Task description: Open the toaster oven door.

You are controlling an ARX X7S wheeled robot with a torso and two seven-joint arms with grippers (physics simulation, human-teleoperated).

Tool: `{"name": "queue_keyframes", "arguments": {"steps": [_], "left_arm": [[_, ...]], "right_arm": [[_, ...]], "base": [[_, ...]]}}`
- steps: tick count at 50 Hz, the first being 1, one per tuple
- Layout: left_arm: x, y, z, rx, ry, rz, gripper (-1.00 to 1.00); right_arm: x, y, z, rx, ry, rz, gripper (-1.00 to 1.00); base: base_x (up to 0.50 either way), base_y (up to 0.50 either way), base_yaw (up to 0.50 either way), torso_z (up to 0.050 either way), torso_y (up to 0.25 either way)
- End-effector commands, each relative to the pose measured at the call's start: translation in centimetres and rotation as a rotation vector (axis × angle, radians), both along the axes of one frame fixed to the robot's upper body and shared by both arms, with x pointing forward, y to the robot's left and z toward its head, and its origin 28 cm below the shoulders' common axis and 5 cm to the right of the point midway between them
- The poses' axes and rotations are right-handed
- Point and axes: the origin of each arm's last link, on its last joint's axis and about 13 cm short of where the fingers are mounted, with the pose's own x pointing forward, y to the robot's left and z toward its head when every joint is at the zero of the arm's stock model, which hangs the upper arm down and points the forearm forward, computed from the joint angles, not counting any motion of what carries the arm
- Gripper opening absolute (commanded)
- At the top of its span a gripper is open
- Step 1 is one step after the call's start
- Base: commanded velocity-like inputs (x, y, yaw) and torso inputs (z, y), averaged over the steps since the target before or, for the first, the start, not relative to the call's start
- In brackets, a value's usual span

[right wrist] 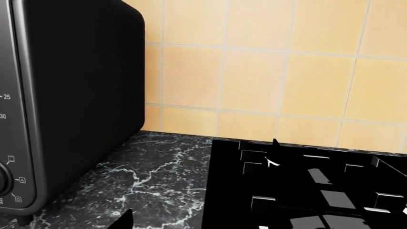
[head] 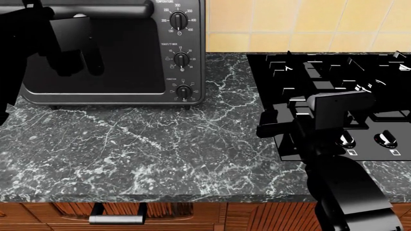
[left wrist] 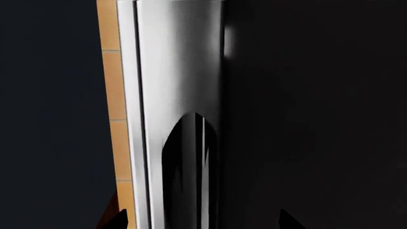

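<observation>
Black left claw [head: 77,45] against door [head: 122,62]; opening unclear.

A dark marble countertop [head: 128,144] with white veins fills most of the head view. On its right side lies a flat black stovetop [head: 334,77] with burner grates and two shiny knobs [head: 347,140] near its front edge. Behind it stands a wall of yellow tiles [head: 308,24]. Below the counter edge is a brown wooden drawer with a metal handle [head: 115,219].
</observation>
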Motion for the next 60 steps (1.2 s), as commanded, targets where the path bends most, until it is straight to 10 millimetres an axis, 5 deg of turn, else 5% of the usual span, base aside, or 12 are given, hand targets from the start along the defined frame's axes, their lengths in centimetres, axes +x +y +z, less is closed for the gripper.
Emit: {"name": "queue_keyframes", "arguments": {"steps": [1,3,4,20,60], "left_arm": [[0.6,-0.1,-0.2,0.012,0.006,0.002,1.0],[0.7,-0.2,-0.2,0.013,0.002,-0.003,1.0],[0.7,-0.2,-0.1,0.015,-0.003,-0.009,-1.0],[-0.1,-0.4,-0.2,0.043,-0.008,-0.058,-1.0],[-9.6,-0.5,-3.1,0.04,0.041,-0.199,-1.0]], "right_arm": [[-0.1,-0.2,0.1,0.002,-0.003,-0.005,1.0],[-0.1,-0.2,0.1,0.001,-0.003,-0.007,1.0],[-0.2,-0.2,0.1,0.001,-0.003,-0.007,1.0],[-0.2,-0.2,-0.1,0.004,-0.001,-0.008,1.0],[-0.4,-0.3,0.3,0.015,-0.016,0.002,1.0]], "base": [[0.0,0.0,0.0,0.0,0.0],[0.0,0.0,0.0,0.0,0.0],[0.0,0.0,0.0,0.0,0.0],[0.0,0.0,0.0,0.0,0.0],[0.0,0.0,0.0,0.0,0.001]]}}
